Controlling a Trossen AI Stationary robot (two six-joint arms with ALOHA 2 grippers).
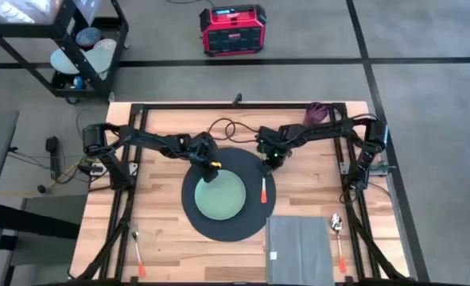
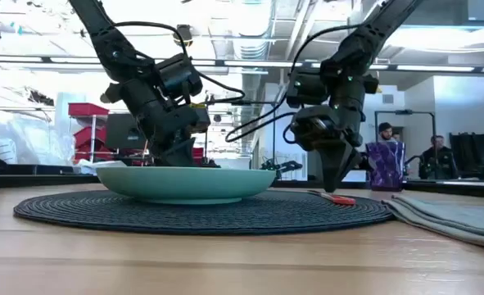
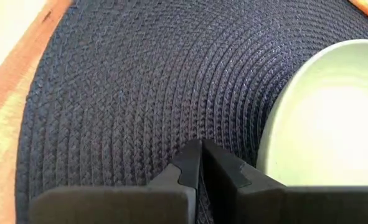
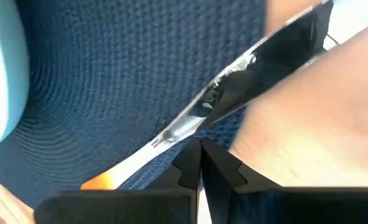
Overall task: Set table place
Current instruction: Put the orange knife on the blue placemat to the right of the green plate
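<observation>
The placemat (image 1: 223,197) lies mid-surface (image 1: 163,246) with the plate (image 1: 222,195) centred and a knife (image 1: 265,191) at its 3 o'clock edge. The napkin (image 1: 298,246), spoon (image 1: 336,226) and fork (image 1: 137,250) are probably yet to be placed. Left tool (image 3: 201,163) and right tool (image 4: 200,163) hover at the mat's 12 o'clock side, fingers together, empty. People sit in the room beyond.

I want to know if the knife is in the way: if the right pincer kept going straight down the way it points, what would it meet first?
Most likely the knife: the right pincer, fingers shut, points down just over its blade, which lies on the placemat. Depth is unclear; a near miss would hit the mat.
</observation>
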